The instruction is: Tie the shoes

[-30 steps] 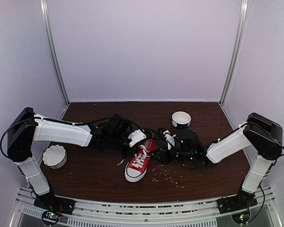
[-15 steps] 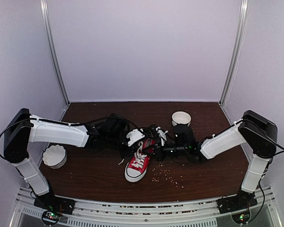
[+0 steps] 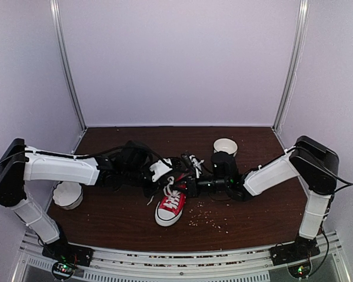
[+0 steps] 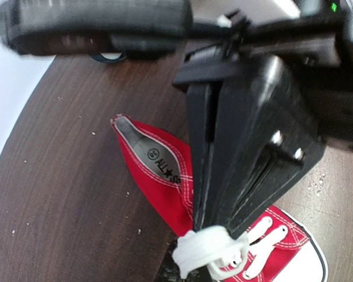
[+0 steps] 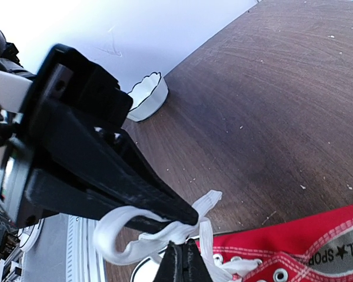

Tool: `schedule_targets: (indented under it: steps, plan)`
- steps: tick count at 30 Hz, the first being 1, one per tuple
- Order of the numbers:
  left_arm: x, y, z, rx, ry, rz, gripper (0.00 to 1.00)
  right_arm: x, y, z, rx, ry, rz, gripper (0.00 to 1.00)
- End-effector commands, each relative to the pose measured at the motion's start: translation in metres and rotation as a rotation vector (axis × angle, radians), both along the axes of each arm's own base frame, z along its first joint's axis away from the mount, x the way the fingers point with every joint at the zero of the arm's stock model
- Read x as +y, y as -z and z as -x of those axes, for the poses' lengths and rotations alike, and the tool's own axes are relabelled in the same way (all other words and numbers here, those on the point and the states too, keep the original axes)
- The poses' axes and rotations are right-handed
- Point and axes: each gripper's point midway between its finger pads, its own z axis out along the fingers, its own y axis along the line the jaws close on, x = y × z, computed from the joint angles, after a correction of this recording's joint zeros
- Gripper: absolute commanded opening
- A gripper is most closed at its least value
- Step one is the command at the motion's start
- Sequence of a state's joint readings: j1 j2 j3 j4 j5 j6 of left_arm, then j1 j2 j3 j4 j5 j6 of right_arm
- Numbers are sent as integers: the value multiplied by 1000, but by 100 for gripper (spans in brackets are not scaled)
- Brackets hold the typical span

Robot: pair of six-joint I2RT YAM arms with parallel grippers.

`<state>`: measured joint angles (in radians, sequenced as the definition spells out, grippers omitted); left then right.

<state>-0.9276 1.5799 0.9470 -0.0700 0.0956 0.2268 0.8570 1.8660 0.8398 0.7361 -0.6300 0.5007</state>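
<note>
To cinch the knot well, each hand should hold its pinch and draw the white laces (image 4: 201,251) outward evenly, so the red sneaker (image 3: 169,204), lying mid-way on the surface (image 3: 117,217) with its toe toward the near edge, is not dragged. The left hand (image 4: 210,223) is pressed together on a loop of lace above the sneaker. The right hand (image 5: 185,254), likewise closed on lace, meets it tip to tip, both arms stretched low and inward.
</note>
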Motion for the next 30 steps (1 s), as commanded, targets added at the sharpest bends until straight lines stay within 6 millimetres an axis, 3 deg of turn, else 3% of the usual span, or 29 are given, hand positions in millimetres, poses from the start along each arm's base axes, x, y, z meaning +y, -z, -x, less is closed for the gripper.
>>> schedule_targets:
  steps: [1, 13, 22, 26, 30]
  plan:
    - [-8, -26, 3, -46, 43, 92, 0, 13, 3, -2, 10, -39, 15, 0]
    - [-13, -31, 3, -53, 58, 122, 0, 15, 29, 43, 78, -286, 131, 0]
    - [-16, -34, 3, -55, 58, 142, 0, 12, 35, 66, 96, -422, 193, 0]
    - [-15, -27, 3, -42, 48, 137, 0, -1, 46, 77, 90, -480, 270, 9]
    - [-17, -15, -1, -17, 33, 111, 0, -9, 48, 75, 79, -476, 317, 19]
